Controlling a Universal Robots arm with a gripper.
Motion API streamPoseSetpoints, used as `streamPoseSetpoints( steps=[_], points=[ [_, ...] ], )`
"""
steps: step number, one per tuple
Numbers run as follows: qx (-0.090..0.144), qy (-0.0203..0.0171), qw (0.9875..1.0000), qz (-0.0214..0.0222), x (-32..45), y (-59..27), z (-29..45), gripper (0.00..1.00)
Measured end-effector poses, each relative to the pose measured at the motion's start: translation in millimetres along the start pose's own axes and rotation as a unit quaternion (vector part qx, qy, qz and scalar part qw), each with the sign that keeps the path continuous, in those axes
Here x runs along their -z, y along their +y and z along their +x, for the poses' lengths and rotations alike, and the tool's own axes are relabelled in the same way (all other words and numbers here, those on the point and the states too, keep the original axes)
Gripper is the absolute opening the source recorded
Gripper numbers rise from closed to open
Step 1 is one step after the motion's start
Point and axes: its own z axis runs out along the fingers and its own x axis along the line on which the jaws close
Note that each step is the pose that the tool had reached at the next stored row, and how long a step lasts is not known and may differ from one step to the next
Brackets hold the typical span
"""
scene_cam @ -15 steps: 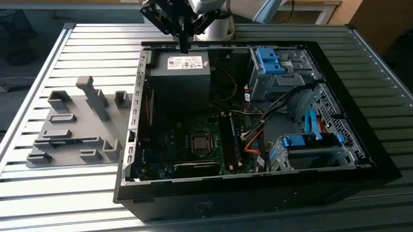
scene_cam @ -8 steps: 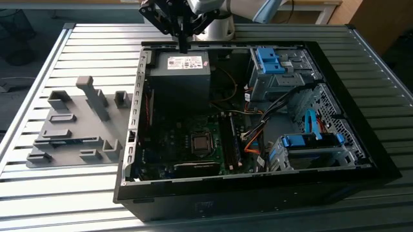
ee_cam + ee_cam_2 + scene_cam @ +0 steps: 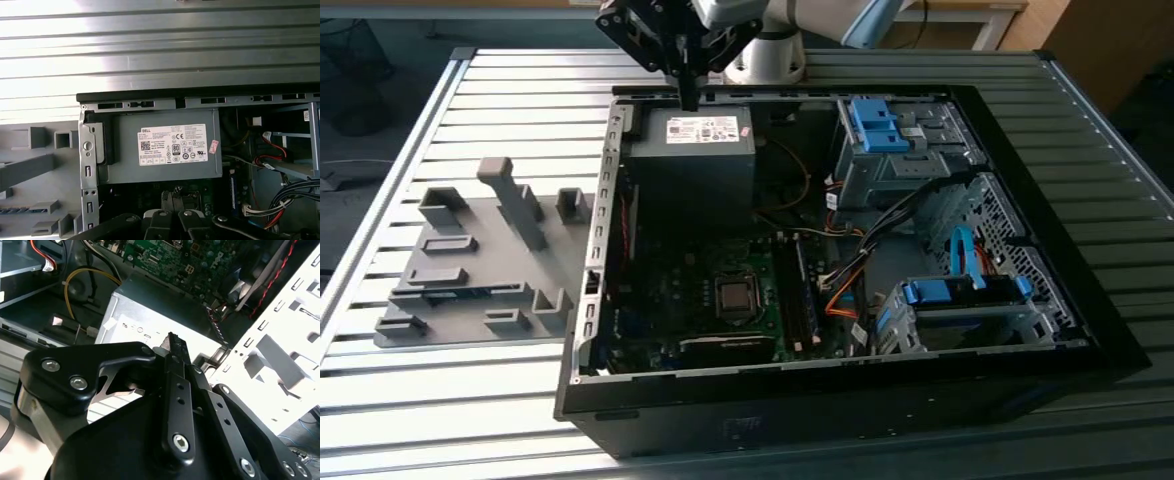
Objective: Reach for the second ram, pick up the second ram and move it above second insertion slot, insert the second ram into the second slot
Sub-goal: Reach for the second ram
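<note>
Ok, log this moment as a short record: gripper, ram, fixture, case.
gripper: above the power supply, at the far end of the computer case in the exterior view
second ram: seemingly the bluish strip lying in the gray fixture, apart from the gripper
gray fixture: on the slatted table, to the exterior view's left of the case
computer case: open, motherboard exposed
task state: ram not yet picked up
</note>
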Motion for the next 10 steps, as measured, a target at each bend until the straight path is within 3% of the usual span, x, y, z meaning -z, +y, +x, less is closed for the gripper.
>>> streamPoseSetpoints(
  steps=[10],
  points=[
    [0.0,0.0005,1.0,0.0,-0.4,-1.0,12.3,0.11]
  ],
)
